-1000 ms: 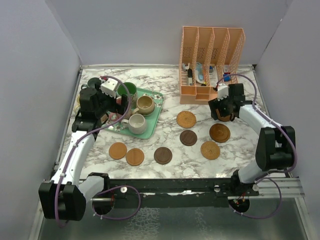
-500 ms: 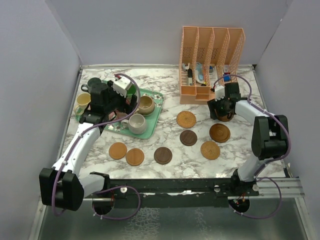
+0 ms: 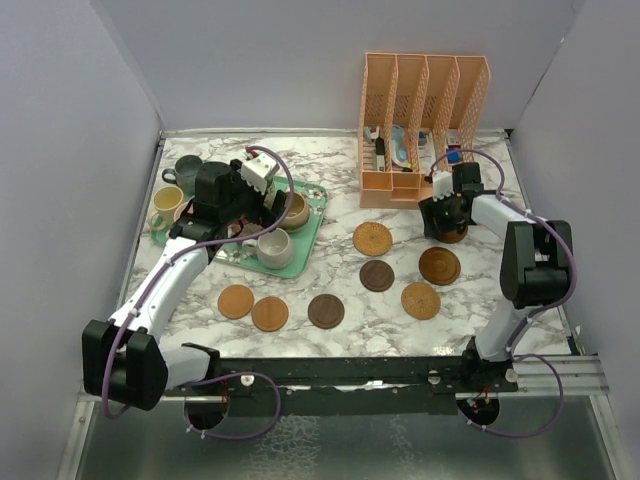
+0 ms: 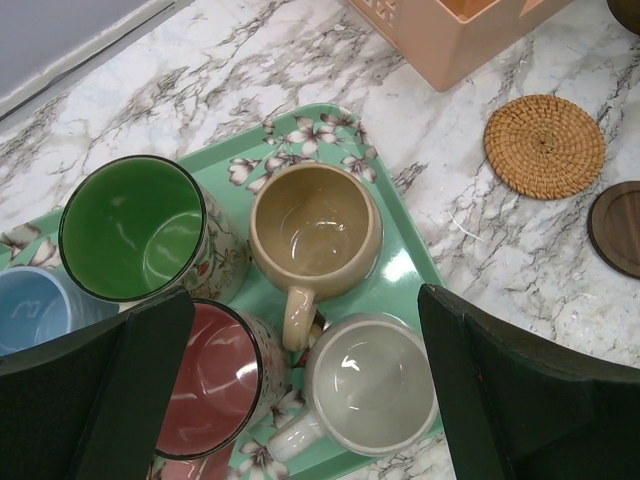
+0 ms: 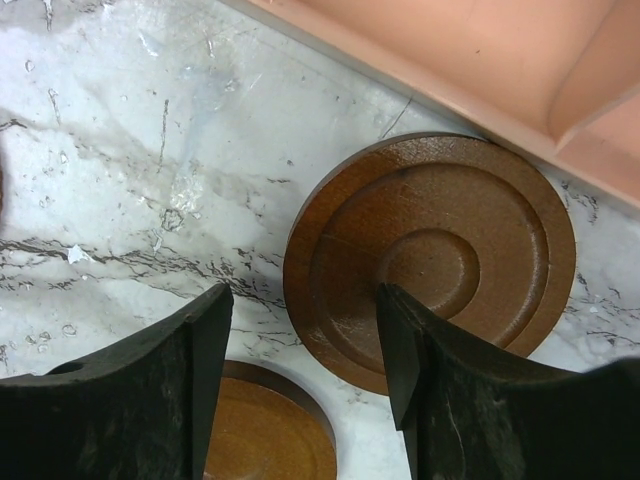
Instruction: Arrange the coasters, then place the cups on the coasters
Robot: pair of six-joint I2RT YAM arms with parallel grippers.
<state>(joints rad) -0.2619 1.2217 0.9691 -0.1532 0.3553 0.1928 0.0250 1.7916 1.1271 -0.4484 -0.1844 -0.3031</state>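
My left gripper (image 3: 255, 203) (image 4: 305, 300) hangs wide open above the cups on the mint-green tray (image 4: 405, 275): green cup (image 4: 135, 235), tan cup (image 4: 315, 228), cream cup (image 4: 370, 385), maroon-red cup (image 4: 205, 375), light blue cup (image 4: 28, 305). A yellow cup (image 3: 165, 200) and a dark teal cup (image 3: 188, 167) stand on the tray's left end. My right gripper (image 3: 447, 222) (image 5: 305, 300) is open low over a dark brown ringed coaster (image 5: 430, 250). Its right finger lies over the disc and its left finger over the marble. Several other coasters lie mid-table, among them a woven coaster (image 3: 372, 238).
A peach file organizer (image 3: 425, 110) stands at the back right, its base (image 5: 480, 50) almost touching the ringed coaster. An orange-brown coaster (image 5: 265, 435) lies just in front of my right gripper. Grey walls close in the marble table on three sides.
My left arm has swung right above the tray's cups. My right gripper has moved down and narrowed its jaws over the ringed coaster.
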